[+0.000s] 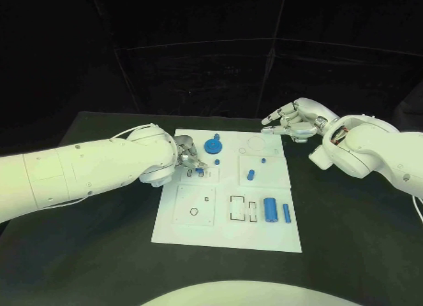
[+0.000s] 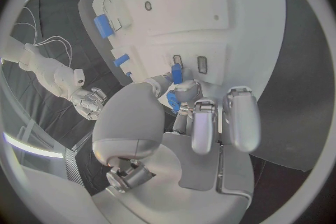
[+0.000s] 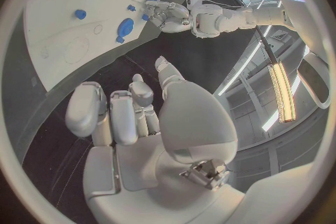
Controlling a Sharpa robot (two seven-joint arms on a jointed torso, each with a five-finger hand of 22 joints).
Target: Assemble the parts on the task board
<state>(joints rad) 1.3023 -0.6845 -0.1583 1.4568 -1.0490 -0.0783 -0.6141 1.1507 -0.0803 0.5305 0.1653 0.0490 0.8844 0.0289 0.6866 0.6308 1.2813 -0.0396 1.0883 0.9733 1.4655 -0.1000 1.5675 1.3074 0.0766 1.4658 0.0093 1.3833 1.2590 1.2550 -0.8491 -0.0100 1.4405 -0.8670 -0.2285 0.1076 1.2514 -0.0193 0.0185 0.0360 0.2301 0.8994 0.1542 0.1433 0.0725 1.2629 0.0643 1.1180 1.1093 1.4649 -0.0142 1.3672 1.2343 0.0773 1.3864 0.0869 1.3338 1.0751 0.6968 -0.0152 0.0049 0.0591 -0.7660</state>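
Note:
The white task board point(image 1: 228, 226) lies mid-table. My left hand point(image 1: 186, 159) hovers over the board's left side and pinches a small blue part point(image 2: 176, 74) between thumb and finger, just above two small rectangular slots point(image 2: 201, 64). A blue round gear-like part point(image 1: 212, 147) stands at the board's far end, with small blue pegs point(image 1: 251, 173) nearer the middle. A blue cylinder point(image 1: 270, 210) and a slimmer blue bar point(image 1: 286, 213) lie at the near right. My right hand point(image 1: 289, 122) floats past the board's far right corner, fingers apart, holding nothing.
Black table point(image 1: 358, 223) surrounds the board on all sides. The board carries empty outlines: a ring point(image 1: 192, 211) at the near left and rectangular recesses point(image 1: 238, 208) beside the cylinder. The right wrist view shows the board point(image 3: 63, 39) and my left hand point(image 3: 168, 14).

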